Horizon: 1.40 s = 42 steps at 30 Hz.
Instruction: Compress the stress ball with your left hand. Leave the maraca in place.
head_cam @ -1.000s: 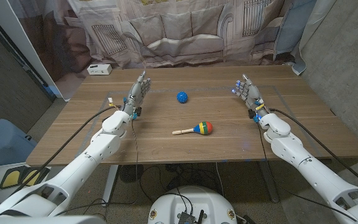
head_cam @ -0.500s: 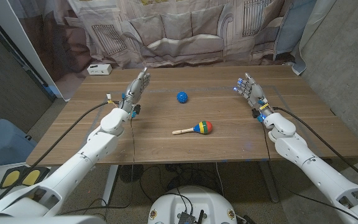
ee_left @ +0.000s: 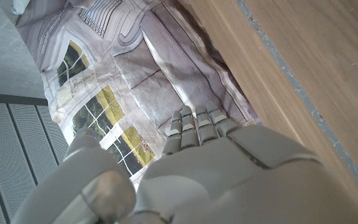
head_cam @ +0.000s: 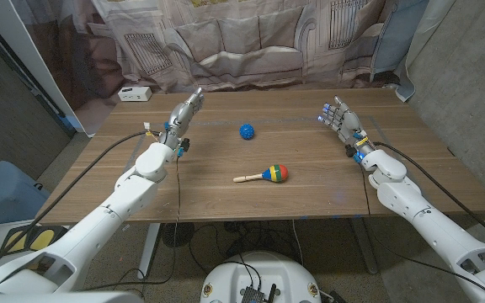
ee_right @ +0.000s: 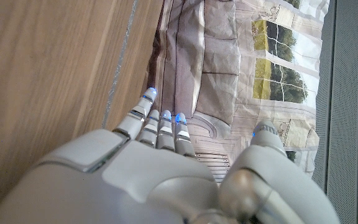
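- Nearest the front edge, just below the middle of the head view, lies the maraca (head_cam: 269,174): a head striped in red, yellow, green and blue, with a pale wooden handle pointing toward picture left. It looks hard and light, and being round it would likely roll at a nudge, so any reach ought to pass behind it, not over it.
- Further back, a little above centre, sits the stress ball (head_cam: 247,131), small, blue and nubbly, alone on the bare wooden table (head_cam: 226,198) and well apart from the maraca.
- I judge the ball soft and springy, very light, and not fragile. The bumps should give some purchase, but a thing this small and round may squirt sideways if pressed from one side only.
- The sensible hold, to my eye, is from above with the thumb on one side and the fingers on the other, closing around the middle so it is trapped against the palm.
- The left hand (head_cam: 184,117) is at centre left, level with the ball but well to its left, fingers straight and close together, holding nothing.
- The right hand (head_cam: 338,119) is at the upper right, fingers spread and empty, blue lights at its fingertips (ee_right: 150,93) in the right wrist view.
- Farthest back, a small white box (head_cam: 134,93) rests near the table's upper left corner, before a curtain printed with a sofa.
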Tool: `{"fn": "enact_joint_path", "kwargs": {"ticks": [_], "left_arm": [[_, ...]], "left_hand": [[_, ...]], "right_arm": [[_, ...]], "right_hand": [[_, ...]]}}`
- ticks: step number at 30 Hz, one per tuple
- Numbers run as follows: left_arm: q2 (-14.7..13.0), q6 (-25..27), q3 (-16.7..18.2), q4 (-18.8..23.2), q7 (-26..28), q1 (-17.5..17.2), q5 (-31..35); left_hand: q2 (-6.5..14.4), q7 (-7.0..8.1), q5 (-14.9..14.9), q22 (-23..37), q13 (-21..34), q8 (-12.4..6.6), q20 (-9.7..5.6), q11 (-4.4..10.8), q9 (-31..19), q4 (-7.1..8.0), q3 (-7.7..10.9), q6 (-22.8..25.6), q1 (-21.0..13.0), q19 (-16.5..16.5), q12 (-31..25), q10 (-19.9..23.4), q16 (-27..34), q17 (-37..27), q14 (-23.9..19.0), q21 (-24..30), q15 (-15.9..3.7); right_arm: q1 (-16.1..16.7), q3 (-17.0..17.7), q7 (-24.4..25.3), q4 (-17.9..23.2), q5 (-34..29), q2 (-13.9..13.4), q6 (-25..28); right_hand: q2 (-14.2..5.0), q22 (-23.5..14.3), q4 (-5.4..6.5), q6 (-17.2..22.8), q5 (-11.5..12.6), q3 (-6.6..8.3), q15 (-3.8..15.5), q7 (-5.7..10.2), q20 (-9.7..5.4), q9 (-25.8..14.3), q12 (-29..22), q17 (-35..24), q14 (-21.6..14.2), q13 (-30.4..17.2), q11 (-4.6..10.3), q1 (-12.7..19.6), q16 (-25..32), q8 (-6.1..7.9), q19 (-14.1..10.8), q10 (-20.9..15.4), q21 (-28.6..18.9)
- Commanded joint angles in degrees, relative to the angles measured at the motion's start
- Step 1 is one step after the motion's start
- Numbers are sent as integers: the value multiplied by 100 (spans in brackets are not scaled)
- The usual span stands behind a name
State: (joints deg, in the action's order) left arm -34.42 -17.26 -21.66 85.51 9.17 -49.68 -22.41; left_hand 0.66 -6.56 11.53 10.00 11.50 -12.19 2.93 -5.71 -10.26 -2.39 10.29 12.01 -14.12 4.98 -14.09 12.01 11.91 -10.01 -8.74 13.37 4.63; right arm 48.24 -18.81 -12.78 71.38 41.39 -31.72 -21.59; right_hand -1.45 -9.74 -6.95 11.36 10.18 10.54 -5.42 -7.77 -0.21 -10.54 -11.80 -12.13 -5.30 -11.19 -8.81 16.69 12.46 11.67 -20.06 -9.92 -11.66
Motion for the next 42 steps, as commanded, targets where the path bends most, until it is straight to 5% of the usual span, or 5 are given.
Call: {"fn": "enact_joint_path", "kwargs": {"ticks": [1, 14, 42], "left_arm": [[-24, -271, 67, 9, 217, 45, 389], [56, -430, -132, -593, 121, 562, 839], [-18, -365, -452, -461, 561, 895, 2035]], "left_hand": [[10, 29, -32, 29, 13, -29, 19, 3, -10, -63, 25, 133, -105, 134, -45, 128, 54, -25, -132, 29, 6], [47, 87, -43, 31, 10, -35, 45, 24, -14, -121, 59, 285, -184, 321, -78, 296, 71, -26, -342, 51, -20], [116, 119, -53, 31, 10, 10, 60, 68, -17, -202, 121, 313, -308, 319, -38, 290, 5, -26, -340, -6, -66]], "right_arm": [[221, 96, 177, 311, 70, -36, -4], [470, 182, 450, 612, 60, -108, 27], [678, 343, 691, 614, -92, 28, -584]], "right_hand": [[-41, -8, -2, 37, 35, 33, -39, -59, 33, -33, -2, -11, -6, -12, 13, 9, -2, -9, -22, -40, 14], [-52, -8, 2, 77, 31, 26, -42, -26, 59, -33, -5, -14, -40, -10, 11, 0, 7, 0, -34, -68, 18], [-148, -11, -38, 415, 24, 68, 43, 93, 83, -31, -78, -14, -298, -9, 79, 93, 80, 85, -226, -353, -16]]}}
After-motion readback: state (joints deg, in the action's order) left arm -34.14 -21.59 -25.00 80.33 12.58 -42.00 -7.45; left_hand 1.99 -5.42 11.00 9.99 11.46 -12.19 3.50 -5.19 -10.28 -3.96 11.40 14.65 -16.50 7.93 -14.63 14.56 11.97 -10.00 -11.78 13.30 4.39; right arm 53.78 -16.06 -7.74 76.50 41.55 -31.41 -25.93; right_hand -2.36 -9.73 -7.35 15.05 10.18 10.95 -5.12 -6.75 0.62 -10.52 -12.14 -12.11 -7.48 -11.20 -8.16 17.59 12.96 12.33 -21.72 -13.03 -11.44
